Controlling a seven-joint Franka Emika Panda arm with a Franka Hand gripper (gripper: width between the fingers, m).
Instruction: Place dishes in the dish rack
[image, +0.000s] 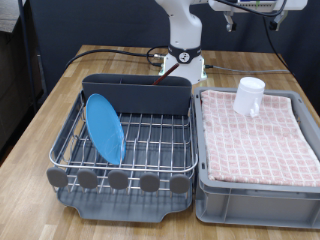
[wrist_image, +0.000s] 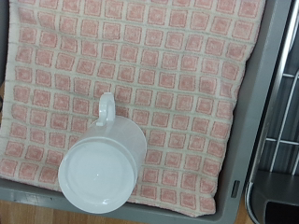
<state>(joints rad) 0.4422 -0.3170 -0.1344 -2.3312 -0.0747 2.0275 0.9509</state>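
Note:
The bright-blue plate (image: 104, 127) stands on edge in the silver wire dish rack (image: 150, 140), towards the exterior view's left. The small white cup (image: 249, 95) sits upside down on the pink checked cloth, near the bin's far edge. In the wrist view the cup (wrist_image: 103, 168) shows from above, base up, with its handle pointing away. A thin reddish-brown piece (image: 160, 82) shows at the grey cutlery compartment (image: 135, 95); I cannot tell whether it is the wooden spoon. The gripper shows only at the exterior view's top edge; the wrist camera looks down on the cup from above.
The grey bin (image: 260, 185) lined with pink checked cloth (wrist_image: 149, 75) stands right of the rack. The rack's wires (wrist_image: 278, 140) show beside the bin's wall in the wrist view. The robot's base (image: 185, 55) and cables lie behind the rack on the wooden table (image: 45, 115).

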